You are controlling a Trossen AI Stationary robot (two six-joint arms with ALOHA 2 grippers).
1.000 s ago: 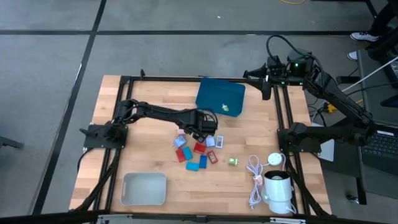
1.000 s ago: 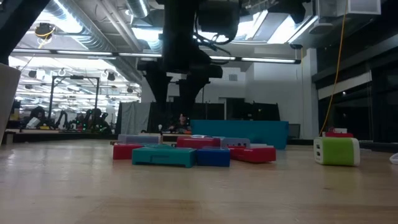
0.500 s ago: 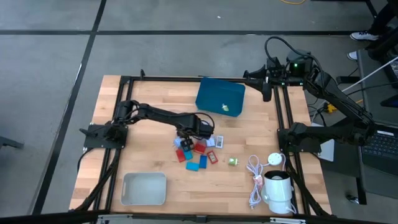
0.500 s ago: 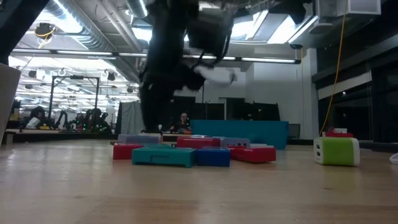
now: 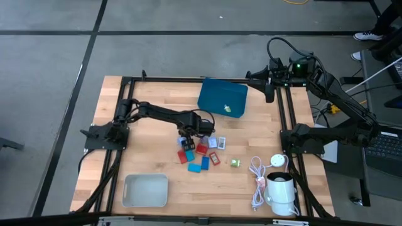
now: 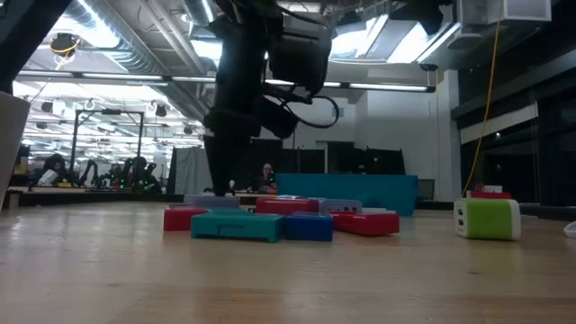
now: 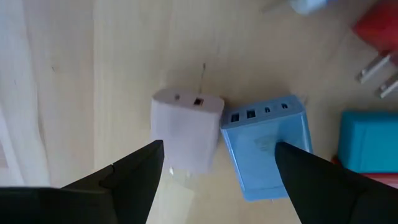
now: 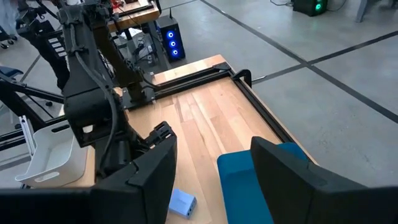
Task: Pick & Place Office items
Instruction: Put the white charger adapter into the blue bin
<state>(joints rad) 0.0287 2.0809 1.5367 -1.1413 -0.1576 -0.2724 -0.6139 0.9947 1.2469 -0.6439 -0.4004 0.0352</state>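
The office items lie in a loose cluster mid-table: red [image 5: 201, 149], teal [image 5: 195, 167] and blue [image 5: 205, 163] pieces, with a green bit [image 5: 235, 163] off to the right. My left gripper [image 5: 184, 136] hangs open over the cluster's left far end, pointing down. In the left wrist view its fingers [image 7: 217, 152] stand on either side of a pale pink block [image 7: 186, 134] and a light blue block [image 7: 267, 146] lying side by side on the wood. The low view shows it [image 6: 219, 184] low over the pieces. My right gripper [image 5: 269, 86] waits open at the far right.
A blue box [image 5: 223, 97] sits at the far side behind the cluster. A white tray [image 5: 146, 190] stands near the left front corner. A coiled white cable [image 5: 257, 179] and a white cylindrical device [image 5: 281, 191] occupy the right front. Black rails [image 5: 119, 150] frame the table.
My left gripper has stayed over the cluster's far side and has come down close to the table. The pieces have stayed where they were.
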